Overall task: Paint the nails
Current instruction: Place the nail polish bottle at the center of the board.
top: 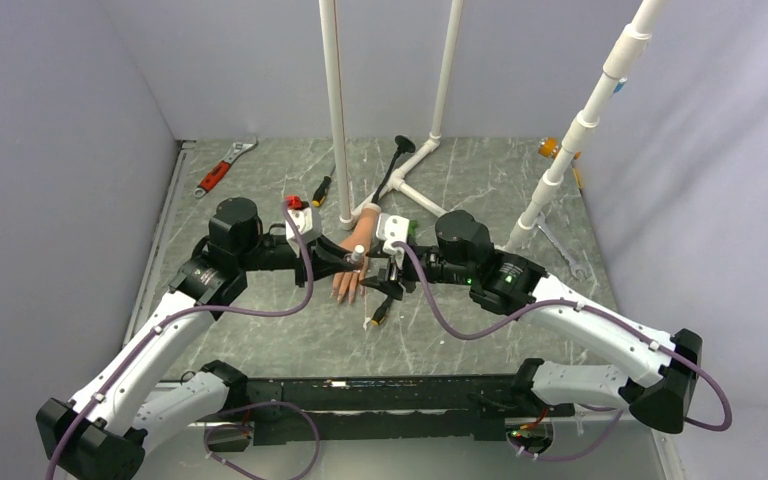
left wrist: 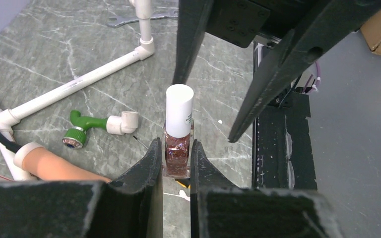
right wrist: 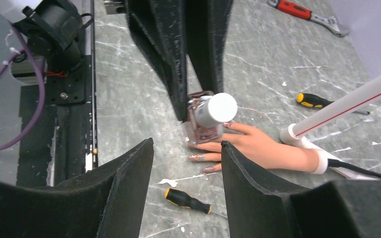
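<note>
The left hand (left wrist: 175,145) clamps the polish bottle (left wrist: 177,161); the right hand (right wrist: 186,144), spread apart, should centre on the white cap (right wrist: 222,108) ahead before closing.

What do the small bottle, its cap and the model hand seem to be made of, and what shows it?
The bottle is probably clear glass, glossy: reddish glitter shows through its walls. Its cap looks like white plastic, smooth and evenly matt. The model hand seems to be rubber or silicone: peach, with a dull, skin-like surface and no hard highlights.
</note>
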Motion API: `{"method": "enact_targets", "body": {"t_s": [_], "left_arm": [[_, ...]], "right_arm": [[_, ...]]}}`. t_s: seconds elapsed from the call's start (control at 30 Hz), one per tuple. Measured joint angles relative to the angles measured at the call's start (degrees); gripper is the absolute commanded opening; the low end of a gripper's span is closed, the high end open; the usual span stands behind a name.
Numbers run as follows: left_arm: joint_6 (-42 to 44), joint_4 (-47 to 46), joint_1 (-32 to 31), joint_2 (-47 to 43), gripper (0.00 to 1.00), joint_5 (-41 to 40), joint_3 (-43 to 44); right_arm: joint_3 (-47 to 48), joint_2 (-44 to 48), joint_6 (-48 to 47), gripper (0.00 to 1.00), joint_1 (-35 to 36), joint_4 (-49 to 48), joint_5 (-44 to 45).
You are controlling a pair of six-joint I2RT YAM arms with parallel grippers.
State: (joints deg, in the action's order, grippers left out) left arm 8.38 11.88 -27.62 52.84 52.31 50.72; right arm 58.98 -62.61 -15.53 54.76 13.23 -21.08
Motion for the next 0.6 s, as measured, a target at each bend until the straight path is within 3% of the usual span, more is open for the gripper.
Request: {"method": "enact_targets", "body": {"t_s": [0.37, 0.6], "left_arm": [[0.6, 0.0, 0.0, 0.0, 0.00, 3.5, 0.0], [1.4, 0.1, 0.1, 0.5, 0.00, 3.7, 0.2]], "right_arm": [[2.5, -3.4, -1.7, 0.42, -0.4, 0.1, 1.5], [3.2, -4.4, -1.9, 0.29, -0.4, 0.7, -0.1]]}}
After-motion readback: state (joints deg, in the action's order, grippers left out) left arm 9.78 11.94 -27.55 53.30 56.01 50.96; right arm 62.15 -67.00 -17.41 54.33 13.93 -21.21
